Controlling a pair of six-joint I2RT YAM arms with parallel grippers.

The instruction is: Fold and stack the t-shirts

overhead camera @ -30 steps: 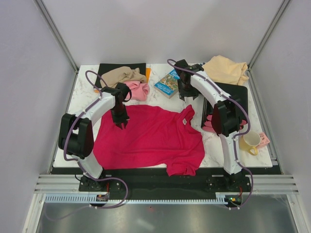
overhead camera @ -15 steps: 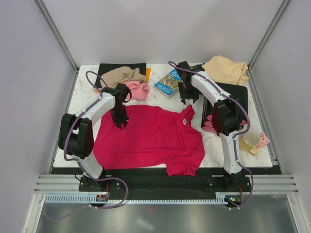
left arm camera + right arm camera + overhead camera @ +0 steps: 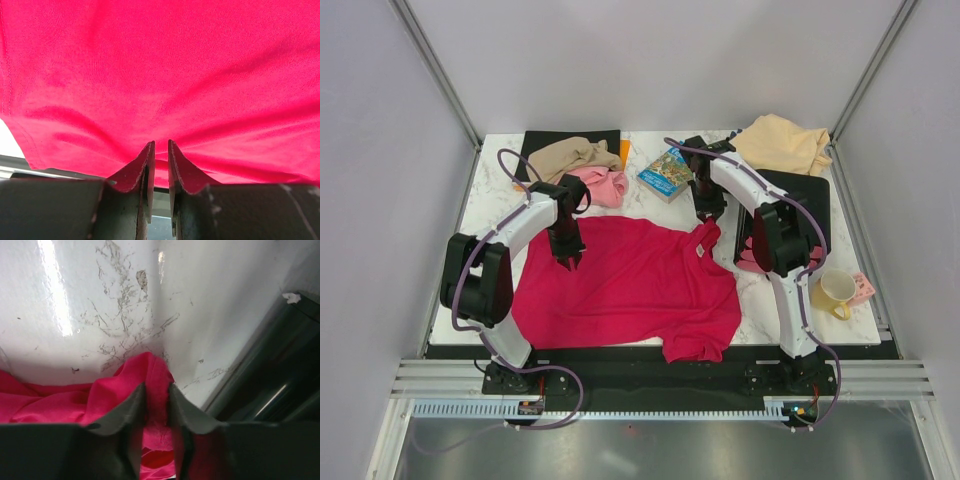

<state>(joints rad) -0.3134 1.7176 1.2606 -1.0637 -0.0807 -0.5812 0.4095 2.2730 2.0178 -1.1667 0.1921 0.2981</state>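
Right pincer (image 3: 156, 388) lower now, closing on crimson t-shirt (image 3: 630, 285) corner; left pincer (image 3: 160, 145) empty over same shirt.

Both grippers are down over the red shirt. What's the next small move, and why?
Probably squeeze the right gripper firmly shut before lifting: a ridge of the red shirt sits between its fingers, while the left gripper holds no cloth.

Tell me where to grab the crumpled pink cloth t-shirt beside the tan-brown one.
Pinch a raised fold on the near right side of the crumpled pink cloth t-shirt, straight down from above. It lies in a heap with no flat hem showing, and its far left side meets the tan-brown cloth t-shirt, so the free side likely lifts alone.
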